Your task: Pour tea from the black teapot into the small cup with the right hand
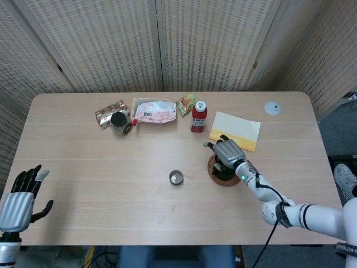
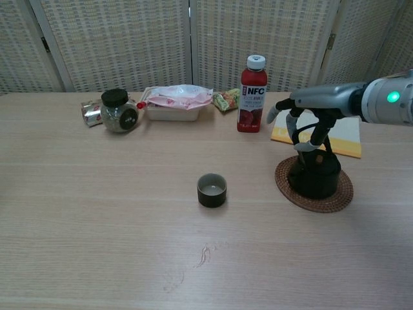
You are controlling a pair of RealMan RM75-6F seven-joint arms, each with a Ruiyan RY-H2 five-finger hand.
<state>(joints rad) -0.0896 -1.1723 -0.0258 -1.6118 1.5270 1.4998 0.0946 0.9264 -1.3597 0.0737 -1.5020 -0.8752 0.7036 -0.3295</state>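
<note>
The black teapot stands on a round woven coaster at the right of the table; in the head view my hand covers most of the teapot. My right hand hovers just above it, fingers apart and hanging down around the arched handle; no firm grip shows. The small dark cup stands empty-looking at mid-table, well left of the teapot. My left hand is off the table's front left corner, fingers spread, holding nothing.
Just behind the teapot are a red NFC bottle and a yellow-edged pad. Further back left lie a snack packet, a white tray with a pink pack, a dark-lidded jar and a wrapped packet.
</note>
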